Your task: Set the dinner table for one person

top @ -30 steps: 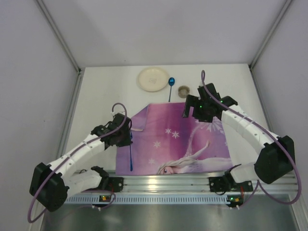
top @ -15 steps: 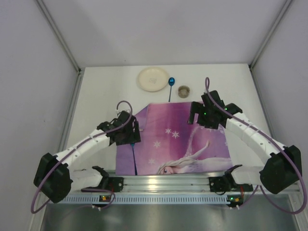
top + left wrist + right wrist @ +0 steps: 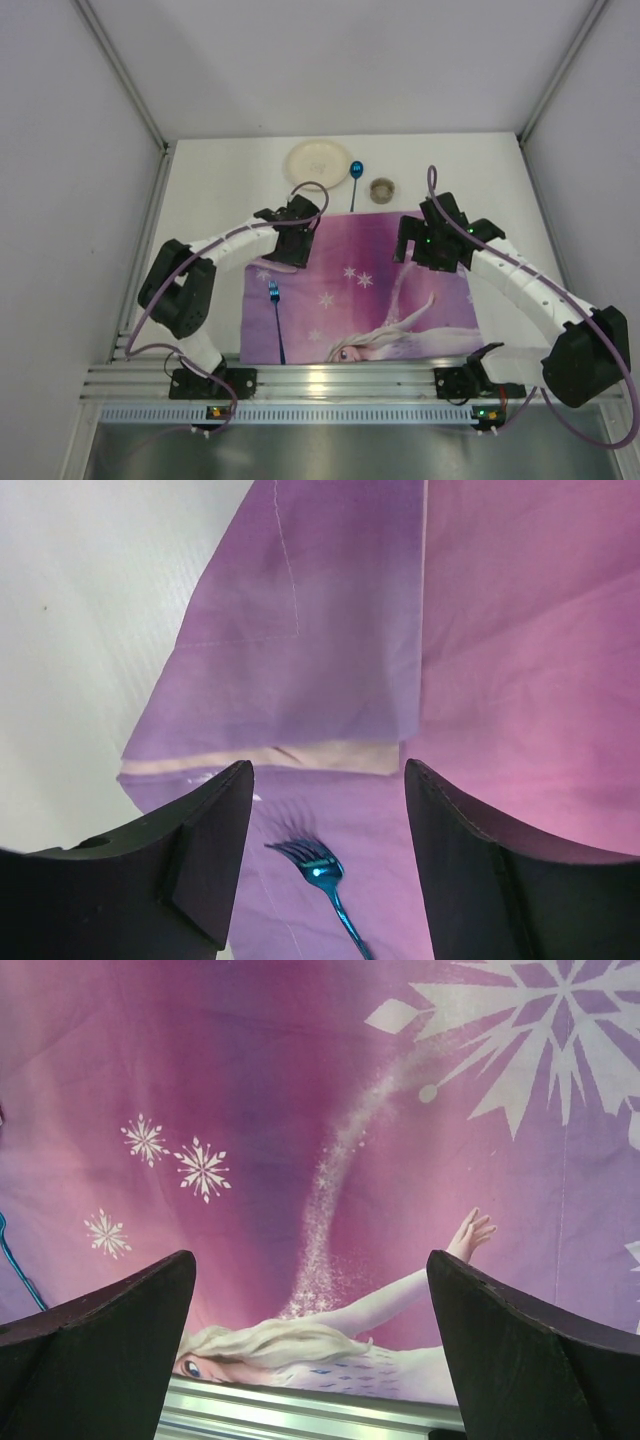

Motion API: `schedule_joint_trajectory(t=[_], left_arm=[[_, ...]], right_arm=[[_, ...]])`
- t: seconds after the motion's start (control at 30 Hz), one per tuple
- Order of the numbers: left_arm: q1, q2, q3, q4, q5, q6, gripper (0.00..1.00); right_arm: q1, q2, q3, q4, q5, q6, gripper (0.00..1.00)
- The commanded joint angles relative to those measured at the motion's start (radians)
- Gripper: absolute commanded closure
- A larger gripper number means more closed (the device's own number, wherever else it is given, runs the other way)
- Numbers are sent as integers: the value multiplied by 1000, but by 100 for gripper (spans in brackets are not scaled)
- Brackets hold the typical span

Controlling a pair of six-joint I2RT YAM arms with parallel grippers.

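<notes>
Fork (image 3: pixel 277 320) on placemat (image 3: pixel 400 300) left strip, toward near-left corner of white counter (image 3: pixel 210 200) beneath. Left fingers (image 3: pixel 200 850) wide, empty, over placemat's folded-over far corner, probably to flatten it. Right fingers (image 3: pixel 520 1360) wide, empty, above placemat's right half.

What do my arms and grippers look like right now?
Both the left arm and right arm have white link shells, black joints and a looping purple cable. The left gripper and right gripper have broad, matte black, wedge-shaped fingers.
</notes>
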Motion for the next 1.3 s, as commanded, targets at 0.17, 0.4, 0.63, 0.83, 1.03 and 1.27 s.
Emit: schedule_joint_trajectory(t=[0.17,0.4,0.63,0.83,1.03,1.27], left_arm=[[-2,62,61,16,-10,102,35],[-3,111,67,27,24,102,42],[-13,84,73,15,46,55,43],[-20,111,81,9,36,55,44],[-23,145,92,3,-7,65,46],[-23,177,116,-22,-28,85,50]], right_arm=[[-47,-61,-7,-31,23,-40,0],[-77,-66,-32,-33,15,-52,0],[-82,-34,-15,-28,17,-63,0],[-84,-6,-12,-18,12,-67,0],[-87,20,0,-8,14,-75,0],[-100,44,22,-10,14,-92,0]])
